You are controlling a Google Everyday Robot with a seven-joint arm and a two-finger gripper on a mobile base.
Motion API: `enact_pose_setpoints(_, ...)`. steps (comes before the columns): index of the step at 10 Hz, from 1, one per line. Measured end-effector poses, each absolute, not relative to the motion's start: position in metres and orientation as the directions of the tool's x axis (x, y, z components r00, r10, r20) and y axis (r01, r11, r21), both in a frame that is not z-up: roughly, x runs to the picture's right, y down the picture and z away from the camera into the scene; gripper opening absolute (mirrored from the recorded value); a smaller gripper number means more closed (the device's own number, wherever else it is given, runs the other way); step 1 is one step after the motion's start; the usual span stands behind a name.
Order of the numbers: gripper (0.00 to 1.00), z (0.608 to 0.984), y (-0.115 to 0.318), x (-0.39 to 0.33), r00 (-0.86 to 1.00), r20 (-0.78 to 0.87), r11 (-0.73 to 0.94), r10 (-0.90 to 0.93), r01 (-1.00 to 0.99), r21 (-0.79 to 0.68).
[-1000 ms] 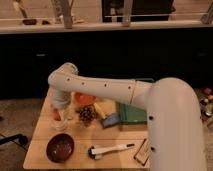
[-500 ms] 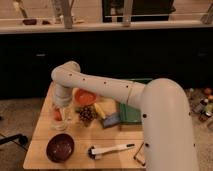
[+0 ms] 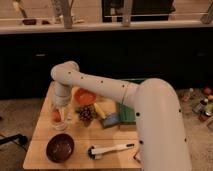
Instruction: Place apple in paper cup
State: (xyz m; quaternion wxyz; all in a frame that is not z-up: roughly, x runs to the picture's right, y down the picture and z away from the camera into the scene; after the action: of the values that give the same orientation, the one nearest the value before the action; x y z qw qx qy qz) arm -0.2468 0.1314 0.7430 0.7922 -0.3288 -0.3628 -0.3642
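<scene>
My gripper (image 3: 58,114) hangs from the white arm at the left side of the wooden table (image 3: 80,135). It is open and has let go of the apple (image 3: 55,116), a small orange-red fruit. The apple sits right at the mouth of the paper cup (image 3: 59,125), a short pale cup standing directly under the gripper. The gripper hides much of the cup's rim.
An orange bowl (image 3: 85,96) and a dark grape-like cluster (image 3: 86,114) lie just right of the gripper. A maroon bowl (image 3: 60,147) is at the front left. A white-handled brush (image 3: 109,149), a blue sponge (image 3: 111,120) and a green tray (image 3: 131,107) lie to the right.
The gripper has opened and let go of the apple at the cup's mouth. The other things have not moved.
</scene>
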Motion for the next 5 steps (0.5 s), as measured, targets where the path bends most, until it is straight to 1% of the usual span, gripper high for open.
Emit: enact_pose_setpoints(5,0.8,0.737,0.1275,-0.2554,0.452,0.822,0.508,-0.347,0.827,-0.24)
